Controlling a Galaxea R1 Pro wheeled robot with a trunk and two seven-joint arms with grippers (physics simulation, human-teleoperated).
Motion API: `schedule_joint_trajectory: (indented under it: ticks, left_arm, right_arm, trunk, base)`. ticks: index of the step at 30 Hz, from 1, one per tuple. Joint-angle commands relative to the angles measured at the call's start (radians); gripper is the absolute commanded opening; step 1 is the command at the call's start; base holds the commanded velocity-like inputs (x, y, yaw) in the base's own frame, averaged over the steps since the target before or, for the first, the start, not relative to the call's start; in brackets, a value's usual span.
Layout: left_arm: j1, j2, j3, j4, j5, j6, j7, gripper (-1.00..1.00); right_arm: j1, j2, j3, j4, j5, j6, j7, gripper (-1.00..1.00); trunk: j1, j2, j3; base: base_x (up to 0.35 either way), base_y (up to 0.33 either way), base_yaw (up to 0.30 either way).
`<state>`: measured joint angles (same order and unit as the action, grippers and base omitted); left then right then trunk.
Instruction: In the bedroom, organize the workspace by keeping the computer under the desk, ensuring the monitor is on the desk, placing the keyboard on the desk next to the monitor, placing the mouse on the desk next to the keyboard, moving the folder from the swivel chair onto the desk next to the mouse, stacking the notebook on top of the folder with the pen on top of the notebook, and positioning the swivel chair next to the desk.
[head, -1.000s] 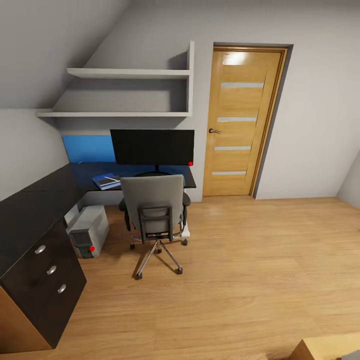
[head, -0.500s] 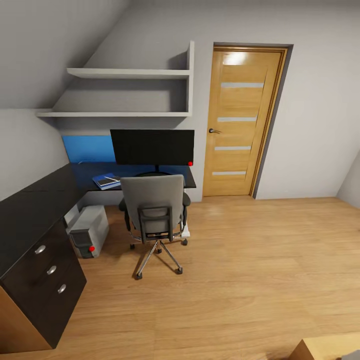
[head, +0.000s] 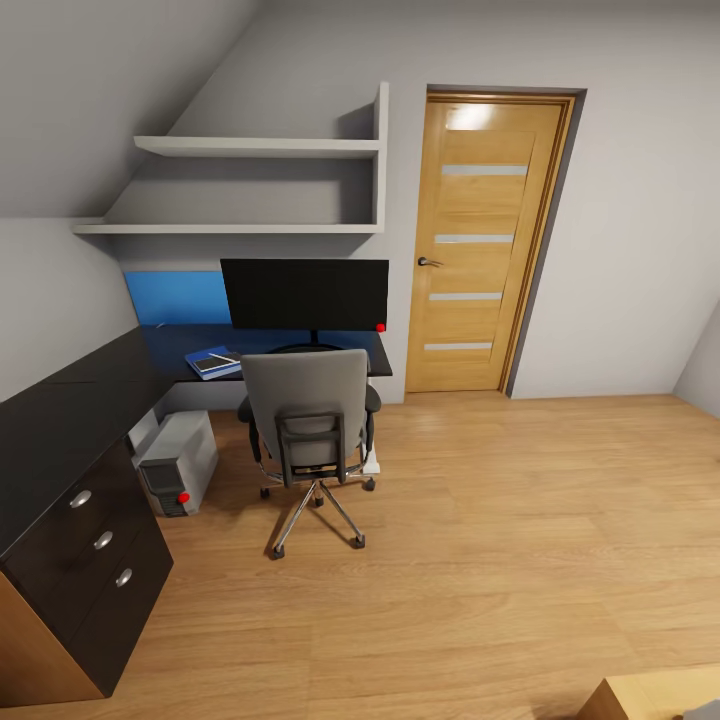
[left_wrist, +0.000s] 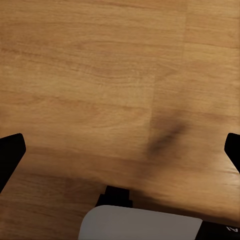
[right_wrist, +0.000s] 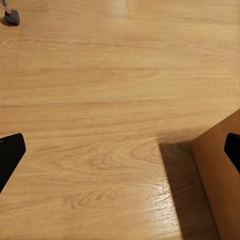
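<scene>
Head view: grey swivel chair (head: 305, 420), chrome base, at black desk (head: 90, 400).

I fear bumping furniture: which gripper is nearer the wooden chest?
Right. The right gripper hangs over floor just beside the wooden chest; the left gripper hangs over floor by the robot's own base.

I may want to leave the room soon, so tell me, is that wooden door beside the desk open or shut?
Shut. The door sits flush inside its frame, no gap shows along either edge, and nothing beyond it is visible.
</scene>
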<state>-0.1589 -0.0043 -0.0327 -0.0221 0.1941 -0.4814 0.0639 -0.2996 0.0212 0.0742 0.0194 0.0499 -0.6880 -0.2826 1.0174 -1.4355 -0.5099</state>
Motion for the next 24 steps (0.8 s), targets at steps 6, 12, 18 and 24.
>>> schedule_joint_trajectory:
  ticks: [6, 12, 18, 24]
  left_arm:
    - [-0.001, 0.000, -0.004, 0.001, 0.003, -0.003, 0.004, 1.00]
    - [-0.001, 0.000, -0.004, 0.001, 0.003, -0.003, 0.004, 1.00]
    - [-0.001, 0.000, -0.004, 0.001, 0.004, -0.003, 0.004, 1.00]
    - [-0.001, 0.000, -0.004, 0.001, 0.003, -0.003, 0.004, 1.00]
  right_arm:
    - [-0.001, 0.000, 0.007, 0.002, 0.005, -0.001, -0.010, 1.00]
    - [-0.001, 0.000, 0.007, 0.002, 0.005, -0.001, -0.010, 1.00]
    - [-0.001, 0.000, 0.007, 0.002, 0.005, -0.001, -0.010, 1.00]
    - [-0.001, 0.000, 0.007, 0.002, 0.005, -0.001, -0.010, 1.00]
  trunk:
    - [0.000, -0.001, -0.001]
    - [0.000, -0.001, -0.001]
    - [0.000, -0.001, -0.001]
    - [0.000, -0.001, -0.001]
  base:
    - [0.000, 0.000, 0.000]
    - [0.000, 0.000, 0.000]
    - [0.000, 0.000, 0.000]
    - [0.000, 0.000, 0.000]
